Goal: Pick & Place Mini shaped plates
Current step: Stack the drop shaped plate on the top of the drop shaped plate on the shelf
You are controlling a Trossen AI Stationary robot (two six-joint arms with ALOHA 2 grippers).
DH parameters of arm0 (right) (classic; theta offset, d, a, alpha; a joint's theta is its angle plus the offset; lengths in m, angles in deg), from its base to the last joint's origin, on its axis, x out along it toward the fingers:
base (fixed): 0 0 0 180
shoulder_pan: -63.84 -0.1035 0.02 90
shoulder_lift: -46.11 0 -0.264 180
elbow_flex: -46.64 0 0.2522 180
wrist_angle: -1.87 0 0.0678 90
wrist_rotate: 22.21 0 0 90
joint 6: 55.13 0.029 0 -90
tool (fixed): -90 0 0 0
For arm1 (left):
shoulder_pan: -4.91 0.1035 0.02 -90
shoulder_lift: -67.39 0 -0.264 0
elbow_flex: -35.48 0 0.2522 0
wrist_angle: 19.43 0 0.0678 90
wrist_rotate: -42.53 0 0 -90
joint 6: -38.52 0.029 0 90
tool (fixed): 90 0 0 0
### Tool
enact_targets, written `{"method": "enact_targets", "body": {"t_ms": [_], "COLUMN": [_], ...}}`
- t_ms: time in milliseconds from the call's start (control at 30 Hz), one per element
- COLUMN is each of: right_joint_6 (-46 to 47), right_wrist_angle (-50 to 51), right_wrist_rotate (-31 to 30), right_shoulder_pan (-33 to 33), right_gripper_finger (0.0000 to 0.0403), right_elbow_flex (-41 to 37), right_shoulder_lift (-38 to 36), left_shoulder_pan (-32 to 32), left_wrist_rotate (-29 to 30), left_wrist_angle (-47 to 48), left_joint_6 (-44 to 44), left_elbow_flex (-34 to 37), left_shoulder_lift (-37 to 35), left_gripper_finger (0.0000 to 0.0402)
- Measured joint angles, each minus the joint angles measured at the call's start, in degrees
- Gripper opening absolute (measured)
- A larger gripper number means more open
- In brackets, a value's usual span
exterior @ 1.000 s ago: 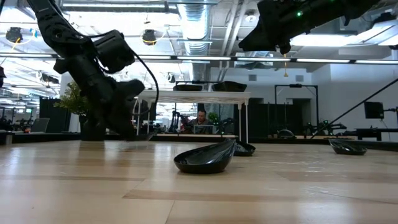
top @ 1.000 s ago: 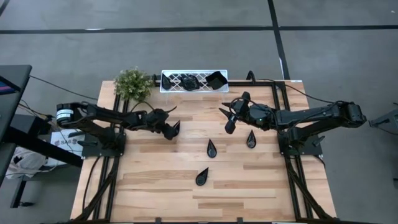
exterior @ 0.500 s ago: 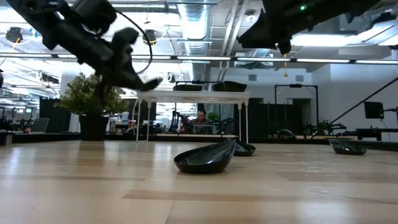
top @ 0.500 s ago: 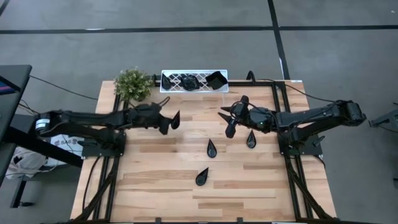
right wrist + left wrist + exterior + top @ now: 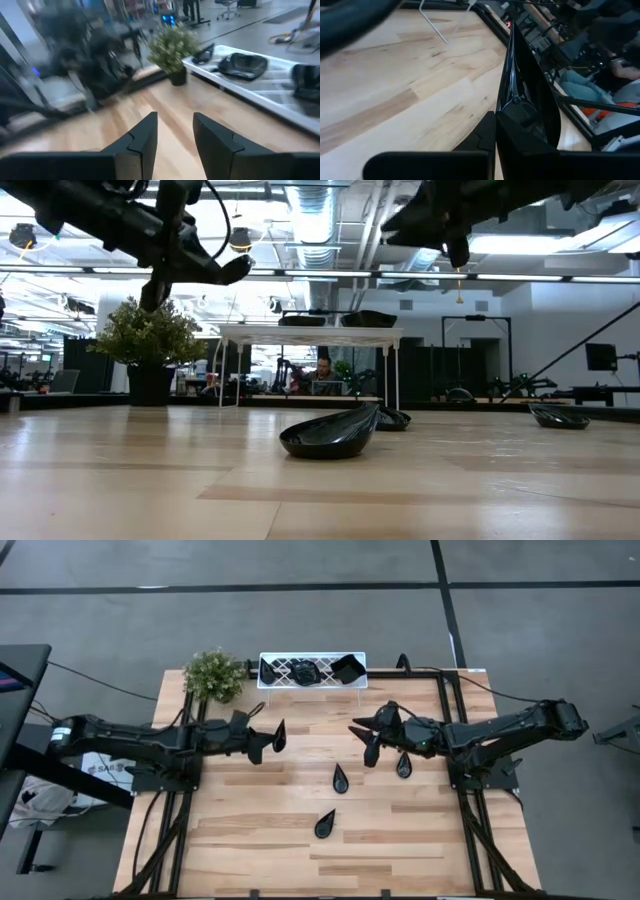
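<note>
My left gripper [image 5: 266,740] hangs above the table's left-middle, shut on a glossy black teardrop plate [image 5: 278,733], which the left wrist view shows edge-on [image 5: 520,85]. In the low view that gripper [image 5: 200,262] is high above the wood. My right gripper [image 5: 364,739] hovers open over the table's right-middle, touching nothing [image 5: 175,137]. Three more teardrop plates lie flat on the table [image 5: 340,778] [image 5: 325,823] [image 5: 403,763]. The white tray [image 5: 312,671] at the far edge holds several black plates. My left gripper pinches the teardrop plate between its two fingers at the wide end [image 5: 516,107], one finger [image 5: 485,135] on each face. The fingers come roughly level from the table's left. The plate is lifted clear, turned on edge, its pointed tip [image 5: 511,35] away from the gripper.
A small green potted plant [image 5: 213,674] stands at the far left corner, beside the tray on its thin wire legs [image 5: 312,332]. The nearest plate [image 5: 330,438] fills the middle of the low view. Bare wood lies along the near edge [image 5: 320,865].
My left gripper has risen from table height to well above the wood, carrying the teardrop plate, which is now lifted clear. It has also shifted a little toward the table's far edge and tipped closer to level.
</note>
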Motion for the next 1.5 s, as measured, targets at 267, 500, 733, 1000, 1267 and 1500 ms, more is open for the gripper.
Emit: {"method": "enact_targets", "body": {"t_ms": [267, 500, 733, 1000, 1267, 1500], "right_joint_6": [4.02, -9.94, -18.84, -23.89, -24.03, -28.16], "right_wrist_angle": [-7.65, -7.56, -6.93, -6.14, -1.71, -1.02], "right_wrist_rotate": [0.04, 0.04, -0.01, 0.01, 0.05, 0.04], "right_shoulder_pan": [-3.43, -2.50, 1.85, 6.16, 8.43, 8.86], "right_gripper_finger": [0.0120, 0.0120, 0.0120, 0.0120, 0.0120, 0.0120], "right_elbow_flex": [0.00, 0.00, 0.02, 0.02, 0.02, 0.02], "right_shoulder_lift": [0.00, 0.00, 0.00, 0.00, 0.00, 0.00], "left_shoulder_pan": [-2.90, 0.89, 8.28, 15.89, 23.60, 28.92], "left_wrist_rotate": [10.96, 15.50, 16.75, 14.44, 14.50, 11.41], "left_wrist_angle": [0.07, 0.00, -0.01, 6.37, 10.24, 12.53], "left_joint_6": [-4.03, -4.43, -0.34, 1.65, 1.67, 3.00], "left_elbow_flex": [-0.41, -4.81, -11.90, -20.22, -21.27, -21.27], "left_shoulder_lift": [-0.07, 0.12, 4.34, 14.87, 17.27, 17.30], "left_gripper_finger": [0.0004, 0.0004, 0.0004, 0.0004, 0.0004, 0.0004]}}
